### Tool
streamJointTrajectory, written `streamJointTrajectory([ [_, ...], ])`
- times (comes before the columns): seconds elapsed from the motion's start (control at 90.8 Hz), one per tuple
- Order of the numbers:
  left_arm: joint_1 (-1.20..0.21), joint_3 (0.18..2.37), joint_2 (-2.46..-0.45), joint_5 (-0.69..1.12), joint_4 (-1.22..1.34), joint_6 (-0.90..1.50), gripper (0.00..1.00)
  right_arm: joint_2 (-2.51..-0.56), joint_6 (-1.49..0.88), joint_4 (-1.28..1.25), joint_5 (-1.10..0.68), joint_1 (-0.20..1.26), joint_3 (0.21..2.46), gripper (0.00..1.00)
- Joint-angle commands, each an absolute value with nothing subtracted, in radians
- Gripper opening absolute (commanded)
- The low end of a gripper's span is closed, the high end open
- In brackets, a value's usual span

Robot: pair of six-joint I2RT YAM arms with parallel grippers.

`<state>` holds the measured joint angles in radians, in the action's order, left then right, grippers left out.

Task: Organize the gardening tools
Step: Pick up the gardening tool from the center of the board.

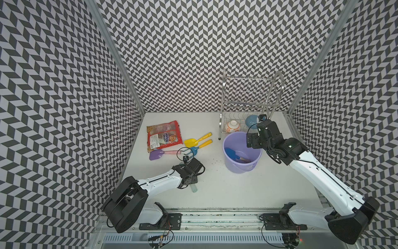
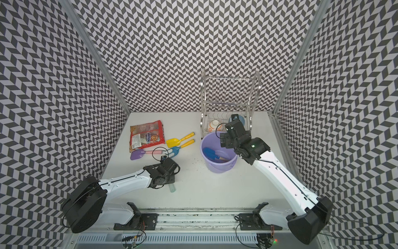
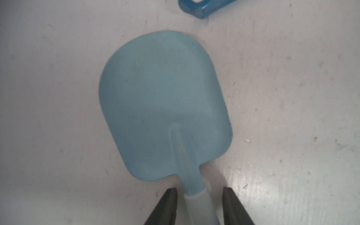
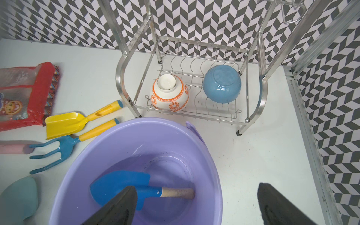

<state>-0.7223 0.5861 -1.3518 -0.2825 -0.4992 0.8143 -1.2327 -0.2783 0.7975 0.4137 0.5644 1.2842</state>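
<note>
left wrist view: left gripper (image 3: pixel 199 189) narrow, jaws straddling neck of light blue spade (image 3: pixel 161 101), slim gaps either side, blade ahead. likely light, stiff, slippery plastic; neck suits grip.

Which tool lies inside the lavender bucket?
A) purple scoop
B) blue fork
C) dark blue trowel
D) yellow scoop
C: the dark blue trowel, with its wooden handle, rests on the bottom of the bucket, as the right wrist view shows.
</note>
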Motion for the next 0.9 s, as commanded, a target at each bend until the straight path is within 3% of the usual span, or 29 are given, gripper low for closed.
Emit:
streamJointTrajectory([
  [0.0, -0.727, 0.526, -1.379, -0.205, -0.522, 0.832, 0.22, -1.189, -0.285, 0.72, 0.378, 0.56, 1.279, 1.0],
  [0.187, -0.727, 0.539, -1.334, -0.228, -0.571, 0.844, 0.0, -1.16, -0.27, 0.688, 0.345, 0.56, 1.26, 1.0],
  [0.573, -0.73, 0.671, -1.131, -0.465, -0.626, 0.834, 0.0, -1.074, -0.314, 0.618, 0.307, 0.557, 1.224, 1.0],
  [0.793, -0.74, 0.687, -0.998, -0.534, -0.358, 0.691, 0.0, -1.048, -0.315, 0.544, 0.152, 0.546, 1.214, 1.0],
  [0.892, -0.748, 0.673, -0.973, -0.532, -0.185, 0.585, 0.0, -1.048, -0.306, 0.52, 0.038, 0.536, 1.23, 0.94],
])
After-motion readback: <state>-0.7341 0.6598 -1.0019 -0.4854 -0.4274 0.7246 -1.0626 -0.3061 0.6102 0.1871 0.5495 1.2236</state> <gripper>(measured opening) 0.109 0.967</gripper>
